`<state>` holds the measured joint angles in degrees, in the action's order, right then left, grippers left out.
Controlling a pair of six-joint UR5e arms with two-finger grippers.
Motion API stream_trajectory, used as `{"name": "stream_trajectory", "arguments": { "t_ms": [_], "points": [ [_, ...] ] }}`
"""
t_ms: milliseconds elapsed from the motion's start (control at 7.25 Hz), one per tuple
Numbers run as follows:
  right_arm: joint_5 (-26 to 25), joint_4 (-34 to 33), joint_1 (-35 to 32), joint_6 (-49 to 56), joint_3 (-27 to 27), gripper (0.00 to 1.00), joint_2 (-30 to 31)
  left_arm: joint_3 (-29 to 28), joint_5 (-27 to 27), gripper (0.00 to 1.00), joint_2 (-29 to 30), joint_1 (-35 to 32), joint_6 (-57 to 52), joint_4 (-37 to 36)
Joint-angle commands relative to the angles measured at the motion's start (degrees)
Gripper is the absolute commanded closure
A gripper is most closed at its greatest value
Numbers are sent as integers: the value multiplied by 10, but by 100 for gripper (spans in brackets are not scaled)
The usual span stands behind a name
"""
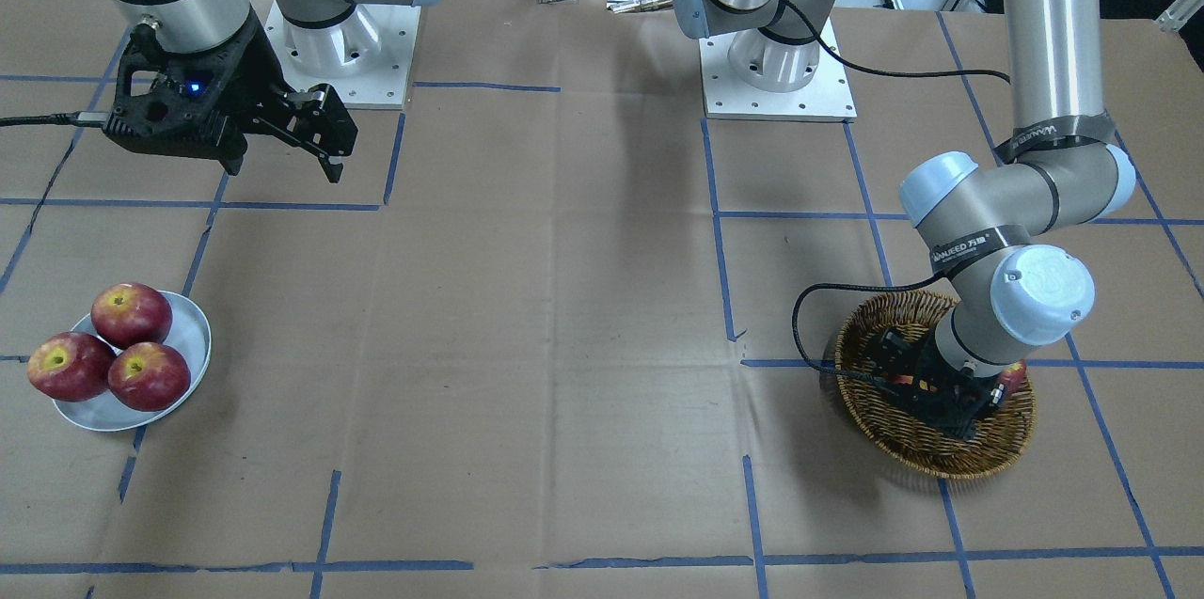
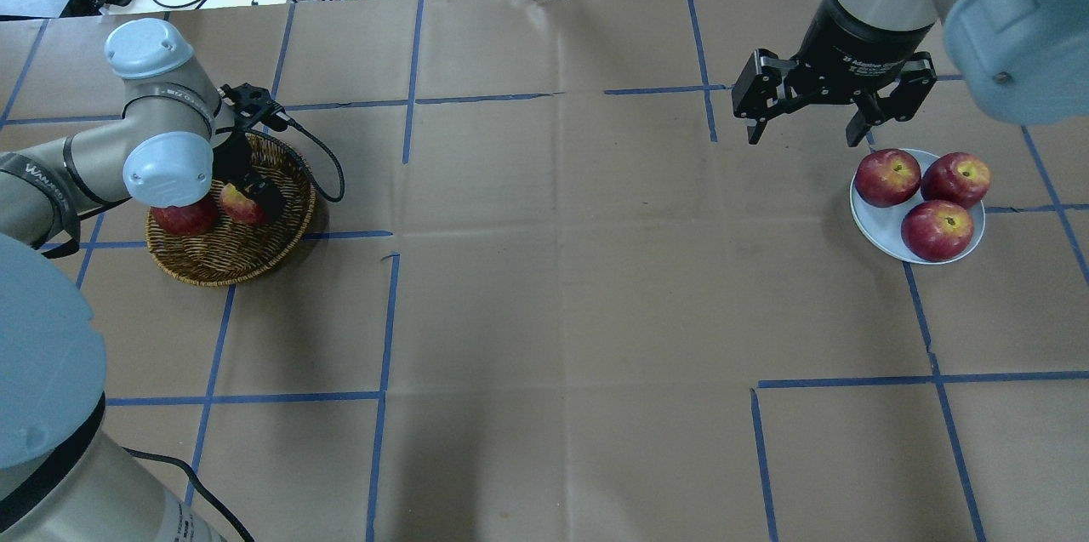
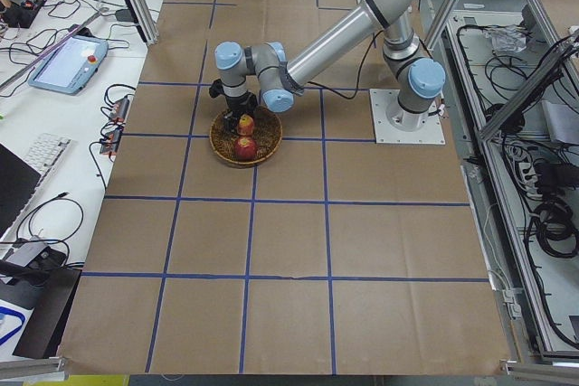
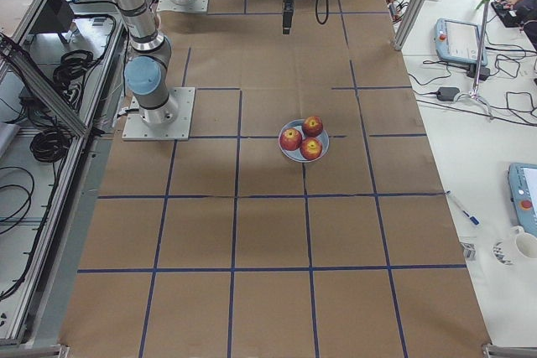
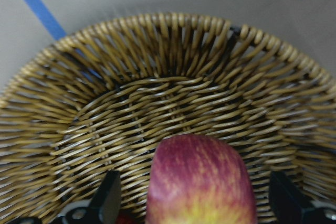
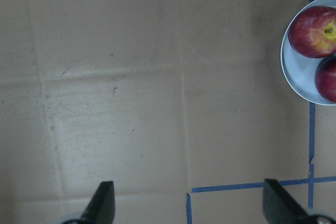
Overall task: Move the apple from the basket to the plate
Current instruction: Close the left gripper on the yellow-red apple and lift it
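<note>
The streaky pinkish-red apple (image 2: 241, 203) with a yellow blush lies in the wicker basket (image 2: 223, 257) at the table's left. My left gripper (image 2: 255, 193) is down inside the basket. In the left wrist view the apple (image 5: 202, 182) sits between the two spread fingers (image 5: 109, 203), with a gap on each side. The pale blue-white plate (image 2: 885, 227) at the right holds three apples. My right gripper (image 2: 803, 138) hangs open and empty above the table, just beside the plate's far left.
A darker red apple (image 2: 183, 217) lies in the basket next to the streaky one, partly under my left wrist. The left arm's cable (image 2: 327, 168) loops over the basket rim. Blue tape lines cross the brown paper table cover.
</note>
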<state>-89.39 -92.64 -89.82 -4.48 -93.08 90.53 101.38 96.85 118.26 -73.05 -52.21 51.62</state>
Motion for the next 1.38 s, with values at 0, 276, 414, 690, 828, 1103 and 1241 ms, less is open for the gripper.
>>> {"name": "stream_trajectory", "arguments": {
  "t_ms": [0,276,414,690,828,1103,1241],
  "points": [
    [0,0,0,0,0,0,0,0,0,46,2,0,-4,1],
    [0,0,0,0,0,0,0,-8,1,52,0,0,-19,1],
    [0,0,0,0,1,0,0,-8,1,52,-16,-5,-14,1],
    [0,0,0,0,1,0,0,-7,-6,53,-62,-43,87,11],
    [0,0,0,0,1,0,0,-7,-6,53,-73,-91,148,19],
    [0,0,0,0,1,0,0,-14,-8,53,-68,-197,331,26],
    [0,0,0,0,1,0,0,-28,-9,53,-59,-246,413,26]
  ]
}}
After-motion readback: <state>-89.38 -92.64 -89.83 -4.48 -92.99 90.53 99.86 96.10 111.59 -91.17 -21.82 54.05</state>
